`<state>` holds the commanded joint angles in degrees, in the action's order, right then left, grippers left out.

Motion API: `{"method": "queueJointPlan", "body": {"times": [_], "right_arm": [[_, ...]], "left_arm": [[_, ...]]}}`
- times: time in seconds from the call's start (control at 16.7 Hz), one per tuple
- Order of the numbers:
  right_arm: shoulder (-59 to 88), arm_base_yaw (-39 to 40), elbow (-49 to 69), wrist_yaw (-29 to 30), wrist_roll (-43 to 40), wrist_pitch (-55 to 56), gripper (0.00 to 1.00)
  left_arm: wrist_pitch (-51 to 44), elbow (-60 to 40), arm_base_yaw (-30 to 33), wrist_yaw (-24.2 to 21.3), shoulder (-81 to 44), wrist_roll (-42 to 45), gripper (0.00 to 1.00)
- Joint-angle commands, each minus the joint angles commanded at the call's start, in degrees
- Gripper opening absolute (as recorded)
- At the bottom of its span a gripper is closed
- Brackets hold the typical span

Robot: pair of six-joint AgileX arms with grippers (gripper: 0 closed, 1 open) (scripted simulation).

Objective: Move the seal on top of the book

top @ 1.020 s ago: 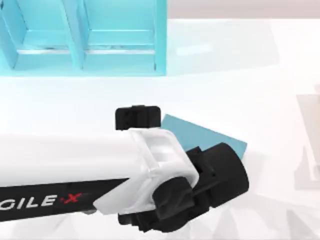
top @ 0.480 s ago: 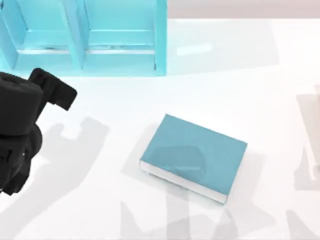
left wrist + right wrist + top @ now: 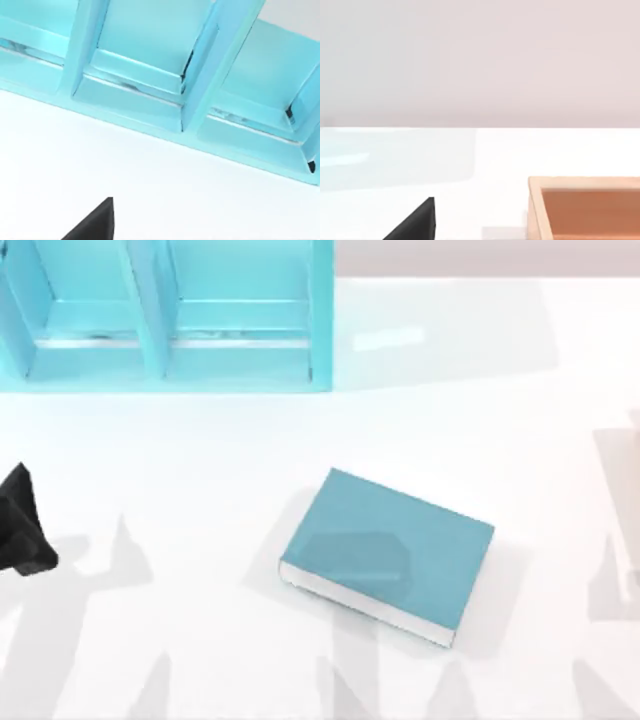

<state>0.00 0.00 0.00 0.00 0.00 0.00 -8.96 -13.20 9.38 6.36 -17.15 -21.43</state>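
A flat rectangular teal-blue hardcover book [image 3: 388,553] with a plain cover and white page edges lies on the white bench [image 3: 480,430], a little right of its middle and turned at an angle, so that one corner points toward the far edge and the page edges face the near-left. Its cover is bare — nothing rests on it.

At the bench's far-left corner stands a large light blue shelf unit [image 3: 165,315] with upright dividers; our left wrist view looks along the bench at its open compartments [image 3: 165,65].

Our left arm sits at the left edge of the bench, where a black part of its gripper [image 3: 20,525] juts in, well apart from the book. We cannot tell how wide its fingers stand.

Our right wrist view takes in the corner of an orange-tan open box [image 3: 585,205] resting on the bench, with a pale wall behind.
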Motion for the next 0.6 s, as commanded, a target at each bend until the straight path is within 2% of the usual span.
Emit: {"method": "queueJointPlan", "body": {"times": [0.3,0.6], "right_arm": [[0.0,0.0,0.0,0.0,0.0,0.0,1.00],[0.0,0.0,0.0,0.0,0.0,0.0,1.00]], "left_arm": [[7.4,10.8,-7.9,-5.4,14.2,17.9,1.00],[9.0,13.2,-9.4,-6.4,17.1,21.4,1.00]]}}
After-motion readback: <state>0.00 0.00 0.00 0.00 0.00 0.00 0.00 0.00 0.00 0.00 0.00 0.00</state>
